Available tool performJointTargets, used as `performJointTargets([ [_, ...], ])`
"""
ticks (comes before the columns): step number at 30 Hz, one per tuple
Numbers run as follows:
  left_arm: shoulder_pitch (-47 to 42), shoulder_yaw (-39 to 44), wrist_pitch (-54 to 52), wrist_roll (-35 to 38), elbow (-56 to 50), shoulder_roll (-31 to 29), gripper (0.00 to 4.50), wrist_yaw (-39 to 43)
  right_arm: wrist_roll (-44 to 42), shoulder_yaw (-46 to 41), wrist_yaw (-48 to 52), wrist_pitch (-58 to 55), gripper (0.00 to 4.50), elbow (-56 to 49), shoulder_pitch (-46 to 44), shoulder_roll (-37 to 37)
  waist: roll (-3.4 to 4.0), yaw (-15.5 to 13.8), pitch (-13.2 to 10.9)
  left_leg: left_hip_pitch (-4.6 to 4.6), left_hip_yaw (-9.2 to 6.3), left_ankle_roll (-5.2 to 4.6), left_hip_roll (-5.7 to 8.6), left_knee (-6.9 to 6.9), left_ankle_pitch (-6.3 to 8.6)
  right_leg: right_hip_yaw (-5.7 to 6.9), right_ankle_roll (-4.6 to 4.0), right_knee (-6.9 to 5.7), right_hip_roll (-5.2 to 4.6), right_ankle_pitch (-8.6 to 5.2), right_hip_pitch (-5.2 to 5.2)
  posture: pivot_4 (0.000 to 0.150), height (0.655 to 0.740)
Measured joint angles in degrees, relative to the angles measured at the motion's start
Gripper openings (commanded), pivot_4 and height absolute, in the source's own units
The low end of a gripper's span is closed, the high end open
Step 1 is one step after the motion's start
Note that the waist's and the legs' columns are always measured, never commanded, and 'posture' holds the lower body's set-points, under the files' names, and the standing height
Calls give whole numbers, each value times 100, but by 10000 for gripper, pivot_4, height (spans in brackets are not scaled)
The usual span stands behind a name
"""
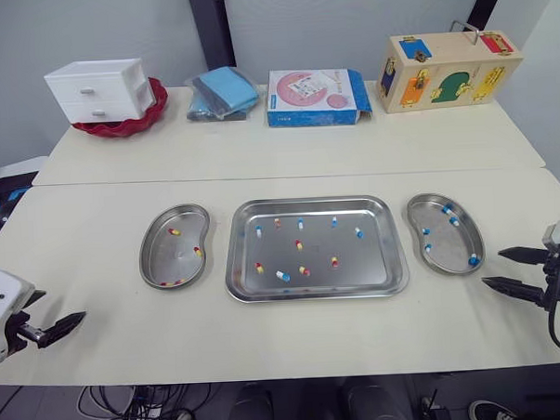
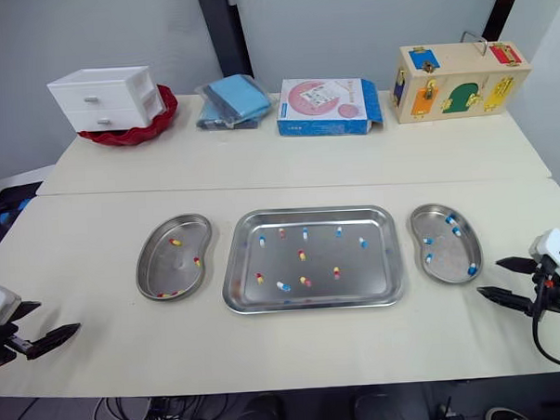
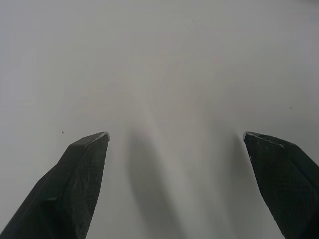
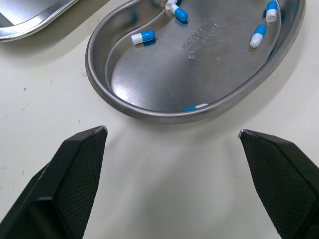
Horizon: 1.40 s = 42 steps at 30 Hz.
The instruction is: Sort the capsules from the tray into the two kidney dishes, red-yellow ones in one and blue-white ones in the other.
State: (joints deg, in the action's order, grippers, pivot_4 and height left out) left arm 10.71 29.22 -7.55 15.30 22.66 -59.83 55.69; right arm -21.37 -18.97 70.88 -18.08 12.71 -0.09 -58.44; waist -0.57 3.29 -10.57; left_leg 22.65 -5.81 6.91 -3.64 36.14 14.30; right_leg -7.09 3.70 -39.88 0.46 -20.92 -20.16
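A steel tray (image 1: 361,267) lies mid-table holding several loose capsules, among them a blue-white one (image 1: 283,276) and a red-yellow one (image 1: 259,267). To its left a kidney dish (image 1: 166,259) holds a few red-yellow capsules (image 1: 174,231). On the tray's right, another kidney dish (image 1: 446,242) holds several blue-white capsules (image 4: 143,37). My left gripper (image 1: 61,307) hovers open and empty over bare table near the front left corner. My right gripper (image 1: 493,267) is open and empty just right of the blue-white dish (image 4: 164,74), fingertips pointing at its rim.
Along the back of the table stand a white drawer unit (image 1: 103,90) in a red bowl, a blue packet (image 1: 222,93), a pink-and-blue box (image 1: 314,98) and a wooden latch box (image 1: 448,71). A seam crosses the table behind the dishes.
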Motion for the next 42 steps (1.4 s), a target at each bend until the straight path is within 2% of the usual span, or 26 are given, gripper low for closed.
performJointTargets([
  [42,-10,0,-121,7,-44,0,44790,-4,109,-1,18,114,45000,105,46,1,0,2,0,-4,0,0,0,3,0,0,0,-5,0,0,2,1500,7400],
])
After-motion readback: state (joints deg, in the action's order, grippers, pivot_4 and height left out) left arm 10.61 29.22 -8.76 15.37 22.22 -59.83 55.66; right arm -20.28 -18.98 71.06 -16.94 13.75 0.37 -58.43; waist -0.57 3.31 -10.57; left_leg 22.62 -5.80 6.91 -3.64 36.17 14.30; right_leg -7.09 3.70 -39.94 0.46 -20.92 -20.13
